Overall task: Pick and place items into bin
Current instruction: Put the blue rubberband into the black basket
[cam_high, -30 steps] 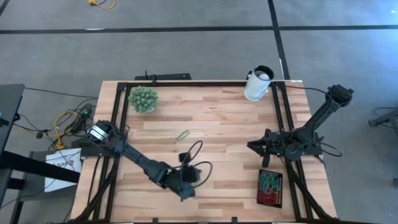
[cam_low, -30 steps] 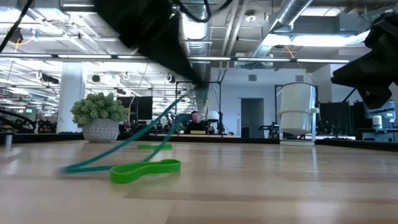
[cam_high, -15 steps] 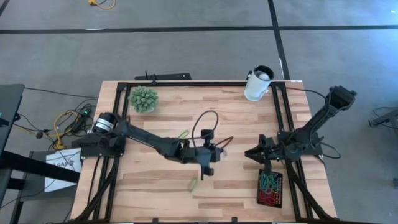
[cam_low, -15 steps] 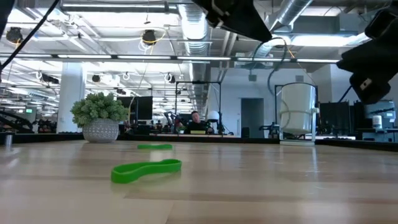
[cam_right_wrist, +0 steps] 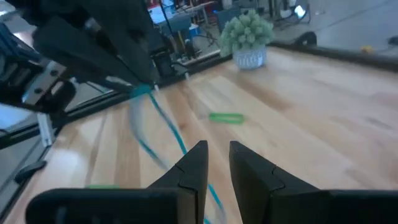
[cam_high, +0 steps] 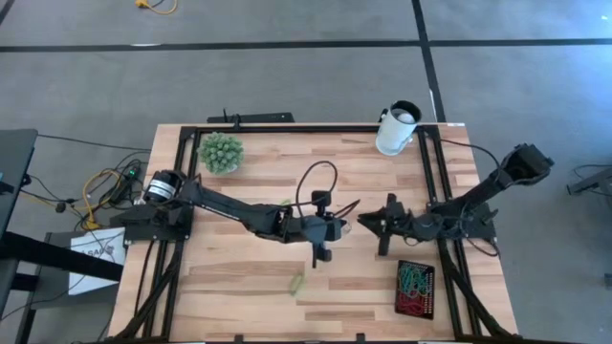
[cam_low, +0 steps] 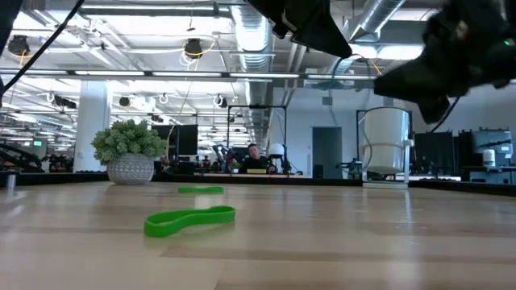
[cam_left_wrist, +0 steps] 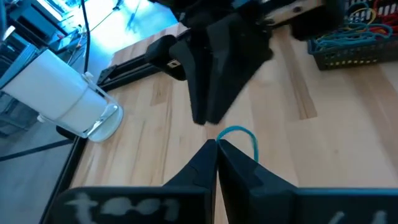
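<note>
My left gripper (cam_high: 342, 227) hangs above the table's middle, shut on a teal rubber band (cam_right_wrist: 163, 124). The band's loop (cam_left_wrist: 239, 134) shows just past the fingertips in the left wrist view. My right gripper (cam_right_wrist: 217, 152) is open and stands close in front of the left gripper, coming from the table's right. The band's lower run passes its fingers. Two green bands lie flat on the wood, one near the front (cam_high: 297, 283) and one (cam_high: 282, 205) partly under the left arm. The black bin (cam_high: 416, 289) at the front right holds several coloured bands. My left gripper pinches the teal band near its upper end (cam_right_wrist: 142, 92) between its two shut fingers. The fingers come from the table's left, slanting down. The band hangs slack below them, clear of the table. My right gripper: the band runs past its fingers, but I cannot tell whether they touch it.
A white cup (cam_high: 397, 129) stands at the far right corner. A green spiky ball in a pot (cam_high: 221, 152) is at the far left. A black frame (cam_high: 287, 128) runs around the table. Bare wood lies along the near edge, left of the bin.
My left gripper has risen from the near left of the table and swung toward its middle. It has pulled the teal band off the wood, and the band now hangs clear. The green band beside it stayed put. My right gripper has reached toward the left gripper.
</note>
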Controlling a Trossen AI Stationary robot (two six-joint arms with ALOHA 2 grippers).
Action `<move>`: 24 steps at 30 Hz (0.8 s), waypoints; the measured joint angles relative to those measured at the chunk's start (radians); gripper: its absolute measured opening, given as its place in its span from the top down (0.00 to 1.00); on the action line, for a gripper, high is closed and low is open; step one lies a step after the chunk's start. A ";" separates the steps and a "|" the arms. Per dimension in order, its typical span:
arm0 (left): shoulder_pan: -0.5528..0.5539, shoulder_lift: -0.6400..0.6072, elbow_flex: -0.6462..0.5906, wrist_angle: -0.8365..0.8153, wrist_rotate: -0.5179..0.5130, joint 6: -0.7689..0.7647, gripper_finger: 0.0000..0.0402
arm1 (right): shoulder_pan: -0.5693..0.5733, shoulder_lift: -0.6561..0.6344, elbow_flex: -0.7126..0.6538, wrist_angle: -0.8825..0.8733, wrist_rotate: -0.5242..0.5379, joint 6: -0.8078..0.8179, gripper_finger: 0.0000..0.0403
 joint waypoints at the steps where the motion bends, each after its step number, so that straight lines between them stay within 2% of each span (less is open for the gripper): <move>1: 0.001 0.000 0.000 -0.001 -0.001 0.001 1.00 | -0.007 0.023 0.027 -0.001 -0.010 -0.017 0.85; 8: 0.000 0.000 0.000 -0.010 -0.035 0.008 1.00 | -0.022 0.165 0.162 -0.004 -0.038 -0.088 0.85; 15: 0.000 0.000 0.001 -0.048 -0.037 -0.004 1.00 | -0.040 0.245 0.211 -0.009 -0.041 -0.096 0.85; 19: -0.003 -0.001 0.001 -0.080 -0.082 -0.005 1.00 | -0.035 0.247 0.215 -0.014 -0.042 -0.099 0.85; 24: -0.008 -0.001 0.001 -0.124 -0.126 -0.025 1.00 | -0.003 0.179 0.215 -0.078 -0.033 -0.141 0.85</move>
